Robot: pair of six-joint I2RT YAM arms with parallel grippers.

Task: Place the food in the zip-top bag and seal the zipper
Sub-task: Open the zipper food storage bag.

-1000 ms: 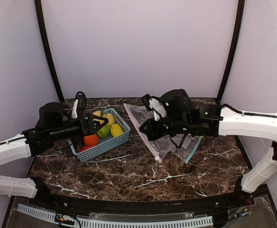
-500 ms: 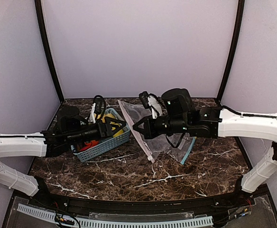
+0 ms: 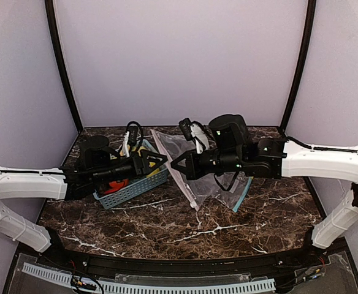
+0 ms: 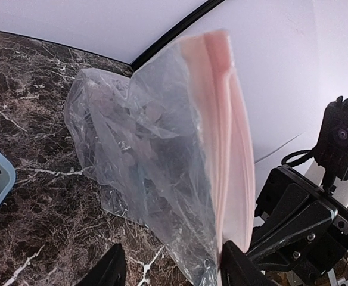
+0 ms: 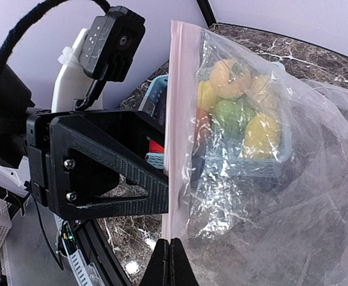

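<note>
While the food (image 3: 111, 184) lies heaped in the light-blue basket (image 3: 130, 193) at the left back of the marble worktop (image 3: 167, 226), none of it is in the zip-top bag (image 3: 180, 152). From above only a red and a yellow piece show past the left arm. The right wrist view looks through the clear plastic at yellow, green and orange pieces in the basket behind it.

The bag stands just right of the basket. Its pink zipper edge is lifted nearly upright, and the crumpled body trails down onto the worktop to the right.

The right gripper (image 5: 169, 261) pinches that pink edge, jaws closed flat on the strip. Its arm comes in from the right with the forearm almost level and the wrist pointing left.

The left gripper (image 4: 173, 269) faces it nose to nose. Its arm is stretched low and nearly level over the basket. Its jaws stand apart, and the lower end of the zipper edge hangs between them, close against the right-hand finger (image 4: 236, 268). The other finger is well clear of the plastic, so nothing is clamped.
</note>
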